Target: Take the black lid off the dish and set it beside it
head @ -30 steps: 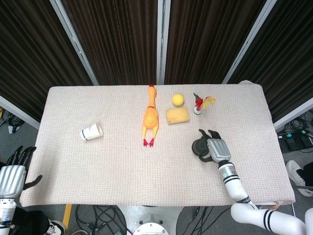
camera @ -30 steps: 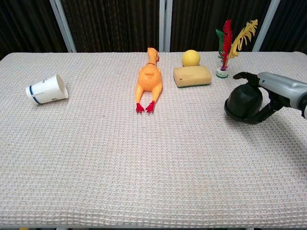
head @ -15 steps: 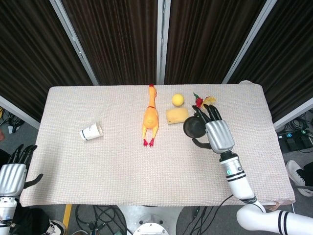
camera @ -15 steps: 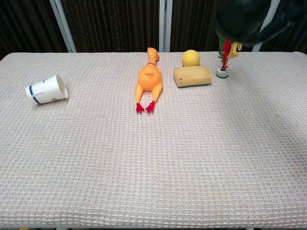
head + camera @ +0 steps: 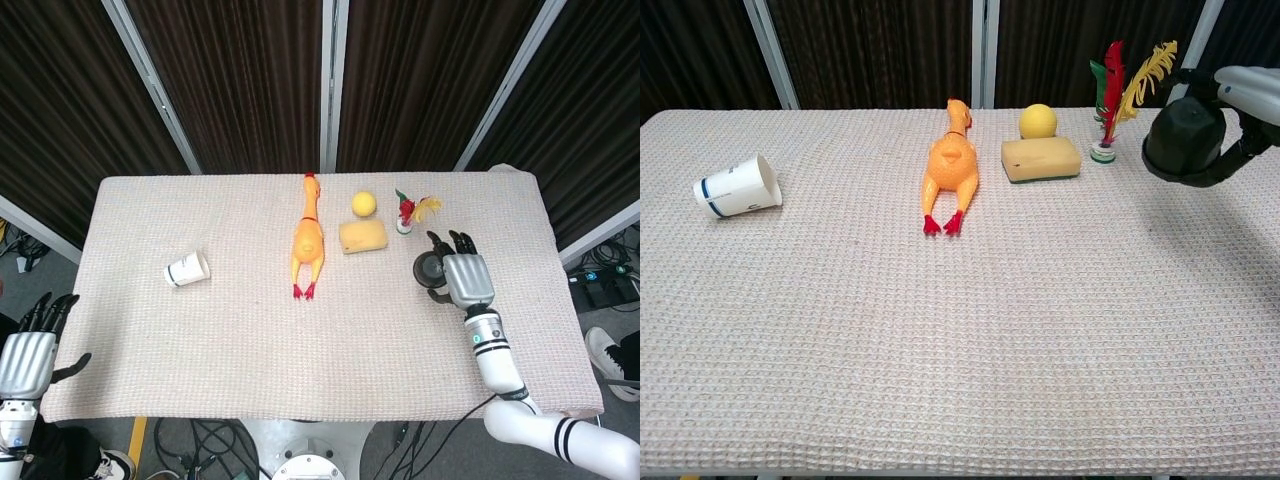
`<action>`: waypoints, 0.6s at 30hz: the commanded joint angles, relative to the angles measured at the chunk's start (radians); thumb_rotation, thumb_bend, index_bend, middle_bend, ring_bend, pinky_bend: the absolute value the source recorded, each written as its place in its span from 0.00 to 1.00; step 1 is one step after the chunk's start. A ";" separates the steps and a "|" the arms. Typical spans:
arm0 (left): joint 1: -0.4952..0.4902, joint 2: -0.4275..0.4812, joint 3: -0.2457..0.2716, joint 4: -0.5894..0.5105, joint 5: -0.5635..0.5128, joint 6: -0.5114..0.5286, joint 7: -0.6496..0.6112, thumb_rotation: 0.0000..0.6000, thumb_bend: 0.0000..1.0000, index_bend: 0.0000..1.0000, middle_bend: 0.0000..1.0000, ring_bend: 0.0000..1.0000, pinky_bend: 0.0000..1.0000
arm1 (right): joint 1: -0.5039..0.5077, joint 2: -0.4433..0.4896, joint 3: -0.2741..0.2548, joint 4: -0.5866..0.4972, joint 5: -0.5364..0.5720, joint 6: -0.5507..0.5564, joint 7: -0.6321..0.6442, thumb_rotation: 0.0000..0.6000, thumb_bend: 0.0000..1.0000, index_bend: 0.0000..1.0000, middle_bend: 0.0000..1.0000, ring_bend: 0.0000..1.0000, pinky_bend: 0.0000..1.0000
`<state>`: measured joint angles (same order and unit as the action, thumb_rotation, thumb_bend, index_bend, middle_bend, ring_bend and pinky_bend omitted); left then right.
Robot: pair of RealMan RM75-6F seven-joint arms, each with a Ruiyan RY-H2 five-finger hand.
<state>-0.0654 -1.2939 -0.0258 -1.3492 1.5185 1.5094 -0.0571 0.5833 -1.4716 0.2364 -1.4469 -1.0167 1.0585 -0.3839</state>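
Observation:
My right hand [image 5: 468,280] grips a round black piece [image 5: 430,267] near the table's right side, just in front of the feather toy. In the chest view the black piece [image 5: 1185,140] hangs tilted, clear of the cloth, with the right hand [image 5: 1250,90] wrapped over its top and far side. I cannot tell lid from dish in it; no other black part lies on the table. My left hand [image 5: 25,355] hangs off the table's front left corner, fingers apart, holding nothing.
A rubber chicken [image 5: 308,240] lies mid-table. A yellow sponge [image 5: 363,236], a yellow ball [image 5: 364,204] and a feather toy [image 5: 408,212] stand at the back right. A paper cup [image 5: 187,268] lies on its side at the left.
The right hand lifted the black piece off the cloth, swung it high, then brought it down and rightward. The left hand stayed put.

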 commanded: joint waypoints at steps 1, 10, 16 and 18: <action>-0.002 -0.001 0.002 -0.001 0.003 -0.002 0.003 1.00 0.17 0.10 0.10 0.00 0.18 | 0.019 0.055 0.034 -0.221 -0.155 0.100 0.042 1.00 0.18 0.00 0.35 0.00 0.00; -0.020 -0.011 -0.002 -0.013 0.006 -0.020 0.022 1.00 0.17 0.10 0.10 0.00 0.18 | -0.084 0.249 0.061 -0.545 -0.362 0.328 0.037 1.00 0.17 0.00 0.36 0.00 0.00; -0.022 -0.008 -0.004 -0.024 0.000 -0.024 0.030 1.00 0.17 0.10 0.10 0.00 0.18 | -0.028 0.070 -0.065 -0.184 -0.031 -0.006 0.062 1.00 0.17 0.00 0.36 0.00 0.00; -0.018 -0.006 -0.002 -0.025 -0.002 -0.021 0.028 1.00 0.17 0.10 0.10 0.00 0.18 | -0.011 -0.007 -0.104 -0.057 0.017 -0.088 0.055 1.00 0.17 0.00 0.36 0.00 0.00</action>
<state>-0.0846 -1.3007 -0.0286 -1.3746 1.5167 1.4872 -0.0284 0.5504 -1.3424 0.2466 -2.0129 -1.2072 1.2110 -0.3493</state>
